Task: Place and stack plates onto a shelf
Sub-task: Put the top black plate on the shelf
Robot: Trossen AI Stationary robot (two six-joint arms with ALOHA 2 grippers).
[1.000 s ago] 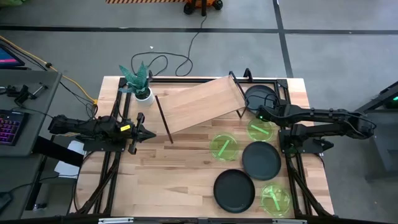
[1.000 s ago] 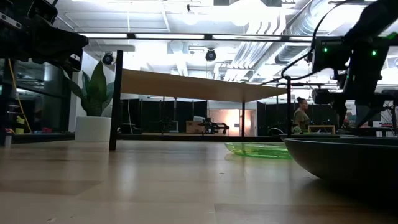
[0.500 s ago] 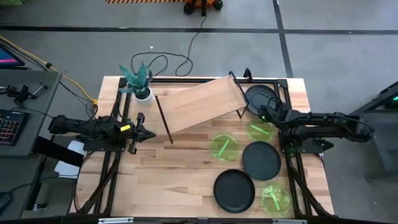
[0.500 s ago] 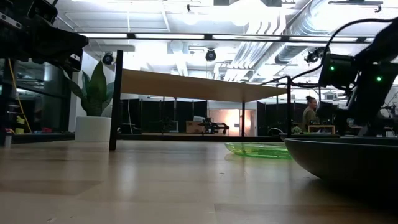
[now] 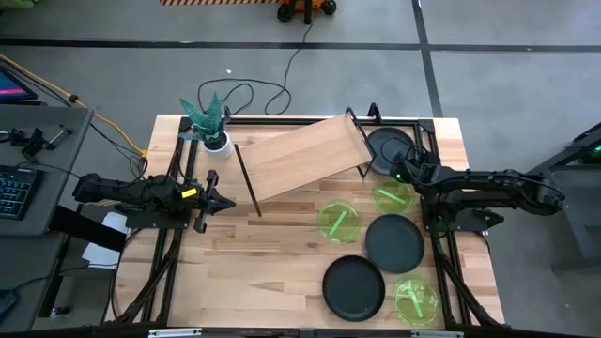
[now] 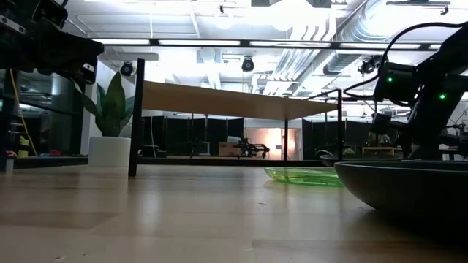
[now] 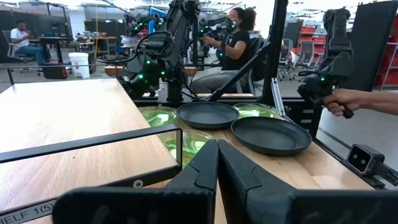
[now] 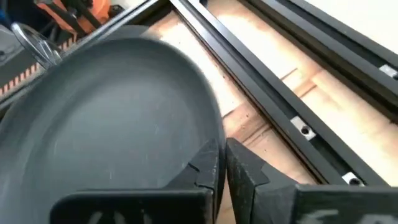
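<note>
The shelf, a light wooden board on thin black legs, stands at the table's far middle. A dark grey plate lies beside its right end, and my right gripper is shut on this plate's near rim. Two more dark grey plates and three green plates lie flat on the table's right half. My left gripper waits at the table's left, shut and touching nothing. My right gripper pinches the far dark grey plate's rim between its two fingers, one finger over the plate's inside, the other outside. The fingers slant down at it from the table's near right. The plate is not lifted off the table.
A potted plant stands at the shelf's left end. Black frame rails run along the table's right side beside the held plate. In the left wrist view, people sit beyond the table and a hand holds a device.
My right gripper has sunk and drawn a little toward the table's far edge, settling at the far dark grey plate's near rim, and its wrist has rolled.
</note>
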